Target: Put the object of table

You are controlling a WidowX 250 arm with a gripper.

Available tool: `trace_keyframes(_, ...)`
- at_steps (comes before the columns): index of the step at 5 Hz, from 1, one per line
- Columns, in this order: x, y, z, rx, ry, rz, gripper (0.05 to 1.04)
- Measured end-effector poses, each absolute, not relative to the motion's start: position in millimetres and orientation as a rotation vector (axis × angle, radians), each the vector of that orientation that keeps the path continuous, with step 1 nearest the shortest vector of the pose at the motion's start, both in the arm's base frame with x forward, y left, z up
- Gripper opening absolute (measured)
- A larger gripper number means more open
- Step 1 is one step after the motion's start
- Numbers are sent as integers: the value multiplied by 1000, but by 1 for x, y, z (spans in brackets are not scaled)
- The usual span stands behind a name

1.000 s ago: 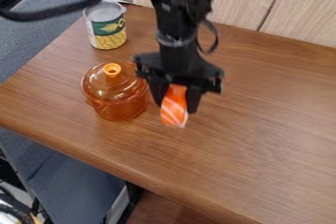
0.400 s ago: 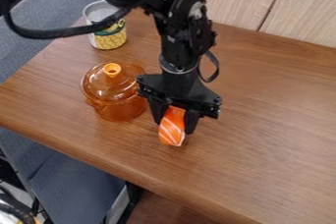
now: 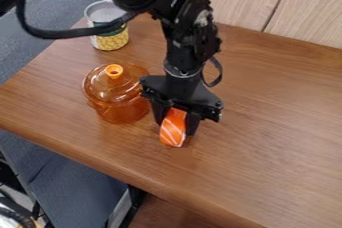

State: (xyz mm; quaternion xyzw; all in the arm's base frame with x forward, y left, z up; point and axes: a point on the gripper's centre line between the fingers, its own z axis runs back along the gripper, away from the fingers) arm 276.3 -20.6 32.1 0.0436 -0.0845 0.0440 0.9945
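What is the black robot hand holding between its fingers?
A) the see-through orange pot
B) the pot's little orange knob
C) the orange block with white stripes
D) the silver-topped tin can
C: the orange block with white stripes sits between the fingers of the black robot hand.

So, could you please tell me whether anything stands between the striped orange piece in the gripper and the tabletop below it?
Nothing visible does: the gripper holds the striped orange piece over bare table, and the amber pot stands off to one side.
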Motion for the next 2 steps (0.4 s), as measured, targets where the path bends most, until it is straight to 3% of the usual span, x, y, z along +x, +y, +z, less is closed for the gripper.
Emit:
trace_keyframes(1,275,-18,29,102,-155,91,955)
trace_keyframes(2,275,-17,29,111,-157,98,1007)
